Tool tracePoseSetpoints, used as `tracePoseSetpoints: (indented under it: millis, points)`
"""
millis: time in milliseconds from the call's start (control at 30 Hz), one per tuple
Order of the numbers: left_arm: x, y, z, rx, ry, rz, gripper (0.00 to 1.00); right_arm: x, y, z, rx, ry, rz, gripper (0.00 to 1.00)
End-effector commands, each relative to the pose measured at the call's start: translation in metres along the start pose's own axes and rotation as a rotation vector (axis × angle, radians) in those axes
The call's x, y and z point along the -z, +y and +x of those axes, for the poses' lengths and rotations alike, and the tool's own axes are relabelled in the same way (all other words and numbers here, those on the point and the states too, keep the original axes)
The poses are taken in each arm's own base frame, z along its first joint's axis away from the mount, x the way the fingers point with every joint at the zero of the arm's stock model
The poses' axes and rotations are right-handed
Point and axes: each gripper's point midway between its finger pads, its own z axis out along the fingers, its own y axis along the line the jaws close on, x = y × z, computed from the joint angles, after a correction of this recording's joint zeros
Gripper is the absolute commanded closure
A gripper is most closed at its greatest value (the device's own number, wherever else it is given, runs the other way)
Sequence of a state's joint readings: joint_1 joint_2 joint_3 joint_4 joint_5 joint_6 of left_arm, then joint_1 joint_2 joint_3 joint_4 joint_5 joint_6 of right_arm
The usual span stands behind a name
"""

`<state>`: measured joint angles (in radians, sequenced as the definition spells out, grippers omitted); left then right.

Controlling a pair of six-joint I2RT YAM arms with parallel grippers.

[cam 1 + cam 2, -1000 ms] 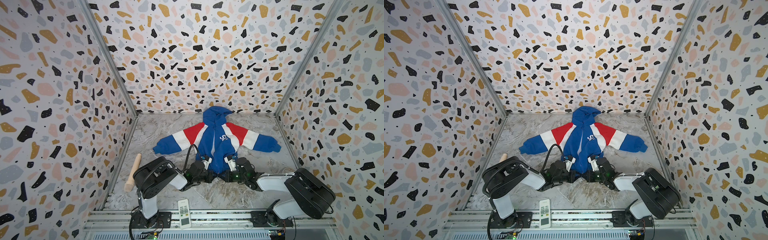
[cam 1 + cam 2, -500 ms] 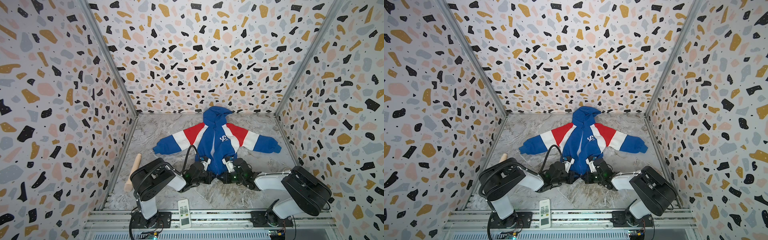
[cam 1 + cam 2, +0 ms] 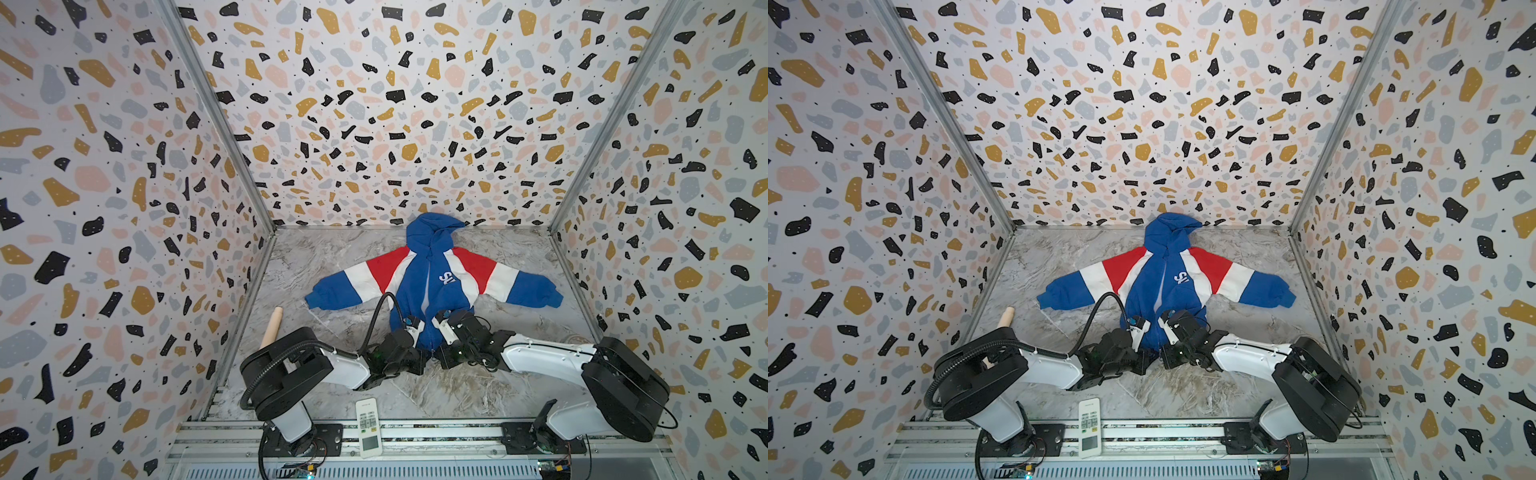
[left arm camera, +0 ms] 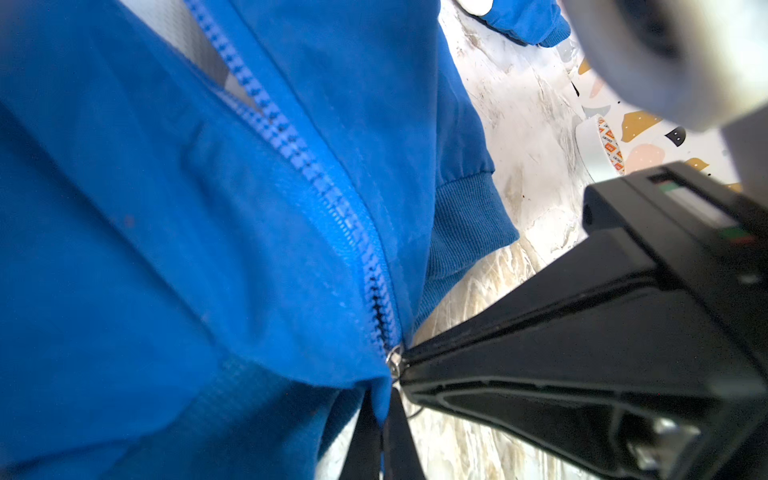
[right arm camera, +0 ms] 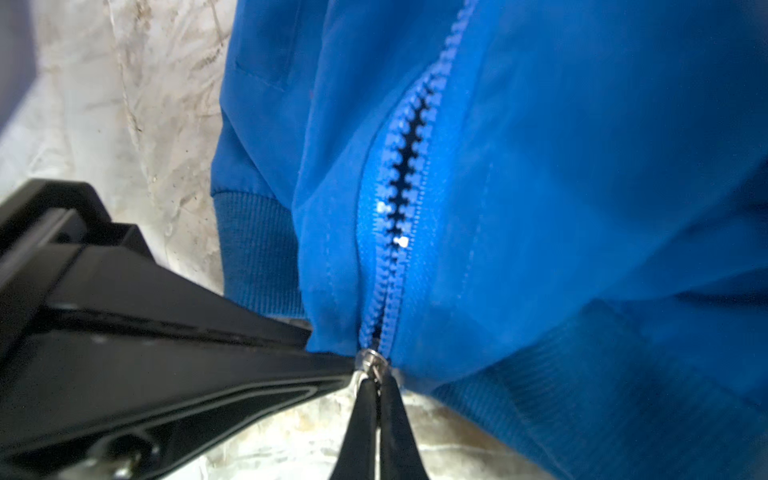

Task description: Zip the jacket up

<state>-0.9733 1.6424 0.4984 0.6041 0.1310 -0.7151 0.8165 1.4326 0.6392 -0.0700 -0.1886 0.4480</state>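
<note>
The jacket lies mid-table, hood at 12 o'clock by the back wall, hem at 6. Zipping is at its start. The left claw is clenched on the hem, and the right claw pinches the slider pull at the track's bottom. The next move likely calls for a straight draw toward 12 with the hem anchored. That path looks clear. The sleeves reach toward 9 and 3, short of the side walls.

Before me the blue jacket lies front-up on the worktop, hood at the back wall, red-white sleeves spread, zipper open above its hem-level slider.
</note>
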Motion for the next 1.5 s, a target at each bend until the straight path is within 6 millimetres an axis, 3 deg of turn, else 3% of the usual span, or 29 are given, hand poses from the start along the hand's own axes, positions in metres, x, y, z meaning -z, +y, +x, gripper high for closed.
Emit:
tracePoseSetpoints:
  millis: [0,133,400,800,1133,1467]
  points:
    - [0.004,-0.006,0.019,-0.042,0.069,0.01,1.0,0.018,-0.003,-0.032,0.077,-0.076,0.096,1.0]
    - [0.011,-0.01,0.015,-0.06,0.039,0.01,1.0,0.025,0.006,-0.043,0.103,-0.077,0.072,1.0]
    - [0.024,-0.016,0.016,-0.077,-0.023,0.041,1.0,0.052,0.014,-0.069,-0.043,-0.18,-0.216,1.0]
    - [0.03,-0.012,0.024,-0.084,-0.061,0.057,1.0,0.062,0.016,-0.069,-0.226,-0.179,-0.564,1.0]
    - [0.028,-0.019,0.035,-0.09,-0.059,0.068,1.0,0.06,0.011,-0.095,-0.272,-0.227,-0.558,1.0]
    - [0.04,-0.027,0.048,-0.065,-0.061,0.063,1.0,0.054,-0.013,-0.156,-0.284,-0.322,-0.459,1.0]
